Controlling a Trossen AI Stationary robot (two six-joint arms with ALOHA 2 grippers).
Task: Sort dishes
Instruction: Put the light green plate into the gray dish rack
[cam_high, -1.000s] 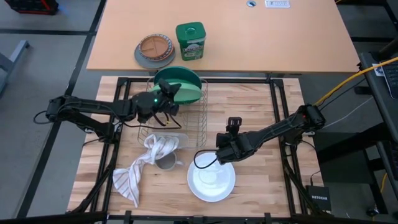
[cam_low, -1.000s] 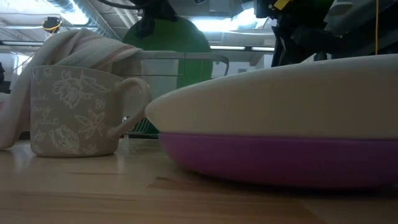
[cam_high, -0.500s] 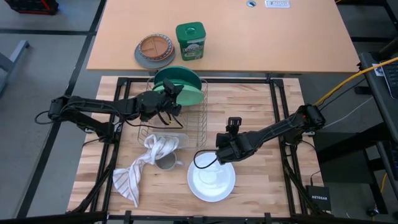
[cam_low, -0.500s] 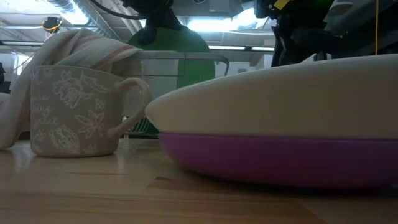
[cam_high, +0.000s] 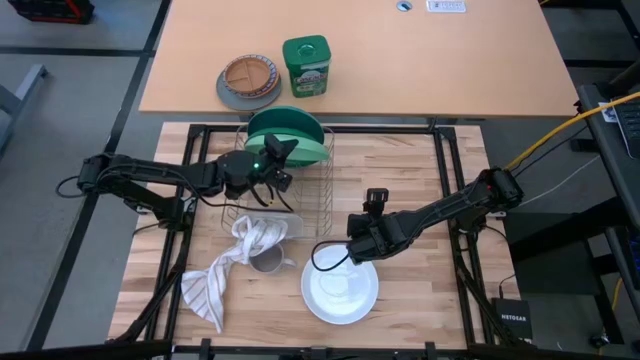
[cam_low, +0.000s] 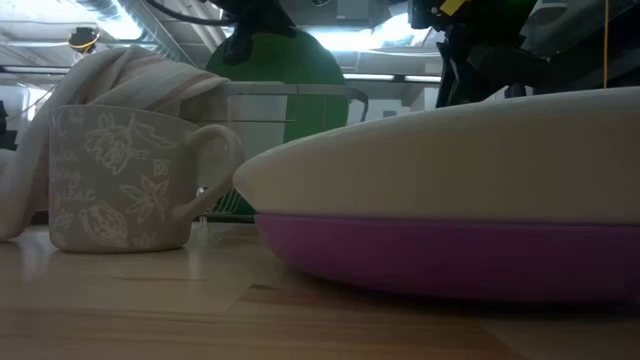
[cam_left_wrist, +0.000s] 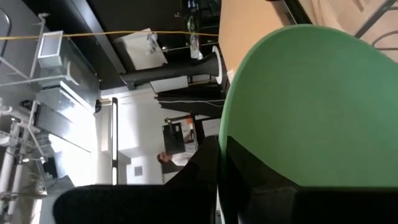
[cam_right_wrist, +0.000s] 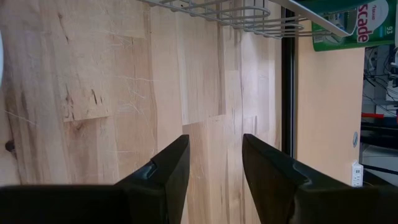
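- Standing on edge in the wire dish rack (cam_high: 300, 195): lighter green round plastic plate (cam_high: 285, 135), rim clamped by left end effector (cam_high: 268, 168).
- Right end effector (cam_high: 362, 240): fingers apart, just beside white round plastic plate (cam_high: 340, 290) lying flat on bench (cam_high: 420, 180).

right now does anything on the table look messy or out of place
Yes: a striped dish towel lies crumpled across the wooden table, one end draped over the wire rack beside the patterned mug.

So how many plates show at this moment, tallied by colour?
Green plates: 2, a teal plate and a darker green plate, both standing in the wire dish rack
White plate: 1
Purple plate, under the white: 1
Tan divided plate: 1
Grey plate, under the tan: 1
Total: 6
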